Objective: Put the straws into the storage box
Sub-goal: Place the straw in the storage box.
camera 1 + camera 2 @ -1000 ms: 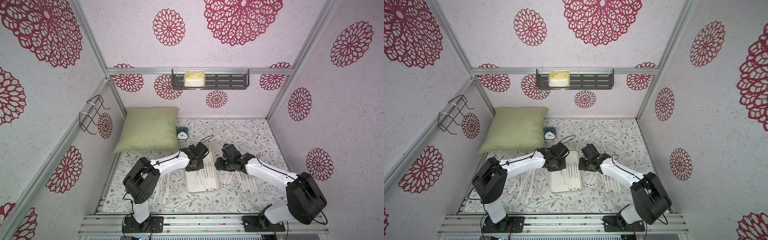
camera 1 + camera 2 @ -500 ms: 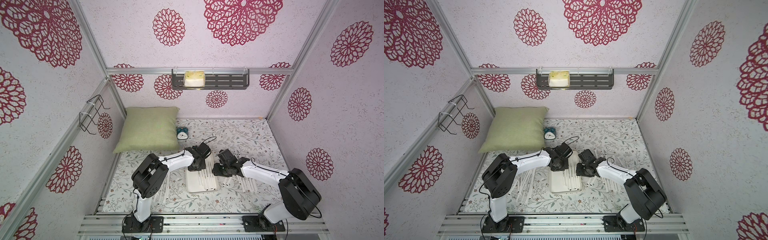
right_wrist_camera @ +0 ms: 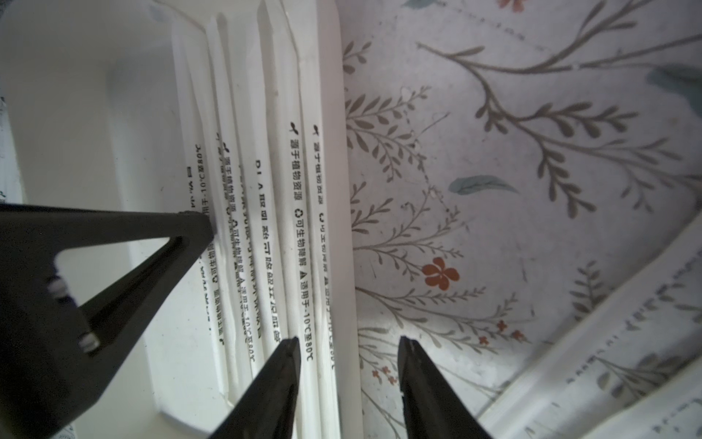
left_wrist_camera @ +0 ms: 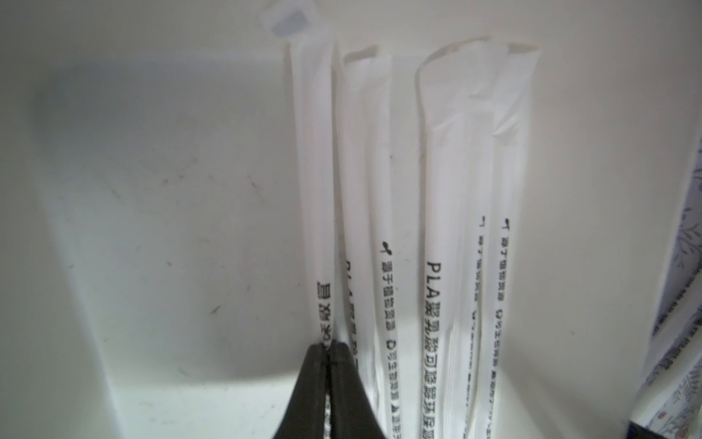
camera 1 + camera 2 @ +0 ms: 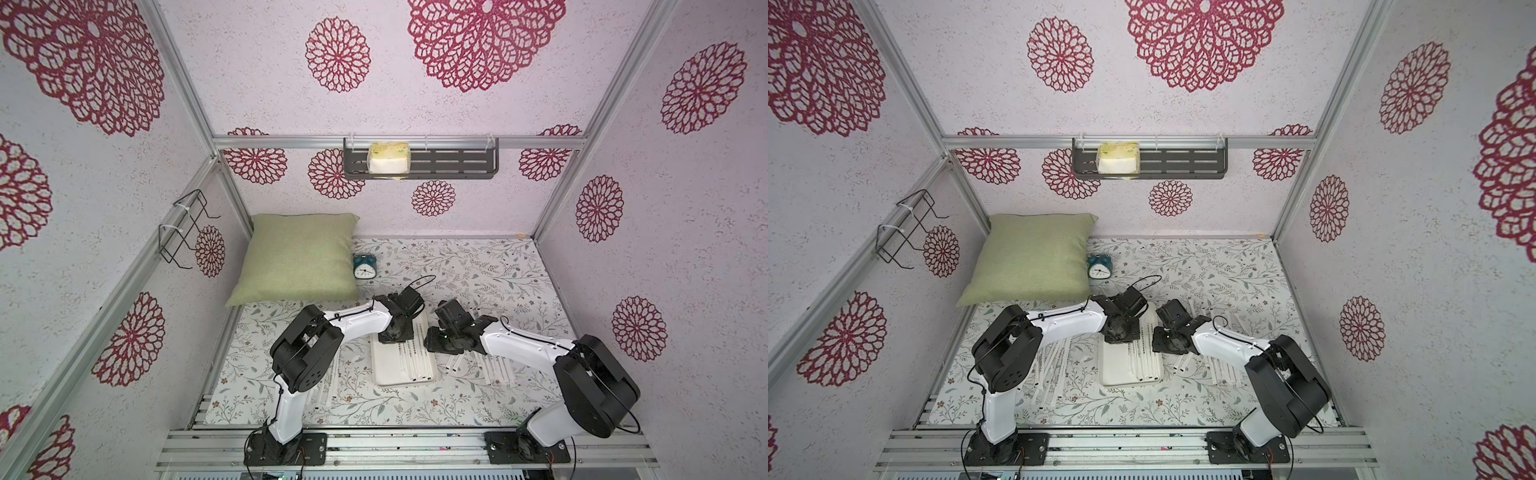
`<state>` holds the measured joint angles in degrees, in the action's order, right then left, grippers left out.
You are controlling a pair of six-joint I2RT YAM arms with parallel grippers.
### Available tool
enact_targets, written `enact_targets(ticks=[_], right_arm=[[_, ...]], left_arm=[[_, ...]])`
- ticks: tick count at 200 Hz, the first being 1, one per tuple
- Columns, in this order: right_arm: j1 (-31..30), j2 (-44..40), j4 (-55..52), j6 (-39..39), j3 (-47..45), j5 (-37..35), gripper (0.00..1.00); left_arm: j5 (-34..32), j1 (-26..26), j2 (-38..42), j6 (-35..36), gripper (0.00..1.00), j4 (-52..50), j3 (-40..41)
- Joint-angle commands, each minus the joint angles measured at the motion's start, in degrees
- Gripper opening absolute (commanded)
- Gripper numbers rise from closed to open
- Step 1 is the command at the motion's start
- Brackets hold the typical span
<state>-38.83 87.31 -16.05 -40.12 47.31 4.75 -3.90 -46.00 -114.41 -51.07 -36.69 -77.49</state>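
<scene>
One storage box [image 5: 384, 365], a shallow white tray with rounded corners and a low rim, lies on the floral tablecloth [image 5: 478, 282] between the two white-and-black arms. Inside it, packed side by side against the rim on the right arm's side, lie at least five straws [image 3: 300, 228], flat white paper sleeves with small black print (they overlap, so an exact count cannot be told). The rest of the box floor is bare and faintly scuffed. The left gripper [image 4: 328, 347] is down in the box, its two black jaws pressed together on the pinched straw [image 4: 313, 190], the one farthest from that rim, with a strip of printed wrapper showing between them. The right gripper [image 3: 349, 344] has its jaws apart and holds nothing. It straddles the box rim, one pointed tip over the straws and the other over the cloth just outside. Loose straws [image 5: 496, 370] fan out on the cloth beside the box under the right arm, and a second bunch of straws [image 5: 1054, 365] lies beside it under the left arm; neither can be counted. Beyond the box stand one small teal alarm clock [image 5: 365, 268] and one soft green square pillow [image 5: 297, 259]. On the back wall hangs one dark slotted shelf [image 5: 449, 160] holding one pale yellow packet [image 5: 389, 158], and on the side wall one black wire rack [image 5: 183, 226].
</scene>
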Motion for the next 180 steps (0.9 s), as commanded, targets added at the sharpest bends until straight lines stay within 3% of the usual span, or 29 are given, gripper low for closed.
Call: enact_targets(ticks=[1,27,57,118,134,159,180], right_arm=[[0.33,0.23,0.30,-0.58,0.15,-0.28,0.48],[0.33,0.23,0.32,-0.57,0.20,-0.35,0.48],[0.33,0.21,0.41,-0.49,0.42,-0.36,0.48],[0.29,0.16,-0.18,-0.06,1.46,-0.44,0.48],[0.24,-0.43,-0.72,0.30,1.72,-0.66,0.48],[0.17,-1.23,-1.39,0.43,2.33,-0.67,0.48],[0.03,-1.31,-1.65,0.56,3.13,-1.04,0.48]], left_arm=[[0.39,-0.79,-0.99,0.09,0.10,0.76,-1.07],[-0.29,-0.85,-0.29,0.17,0.12,-0.07,-1.41],[-1.15,-0.83,1.31,0.18,0.22,-1.08,-1.26],[-3.46,-0.40,12.05,1.40,0.26,-5.48,-0.93],[-6.66,0.49,17.83,2.95,0.32,-7.74,2.56],[-7.64,4.87,27.87,6.83,0.50,-7.77,13.60],[-5.14,10.54,32.99,9.26,0.52,-6.21,22.68]])
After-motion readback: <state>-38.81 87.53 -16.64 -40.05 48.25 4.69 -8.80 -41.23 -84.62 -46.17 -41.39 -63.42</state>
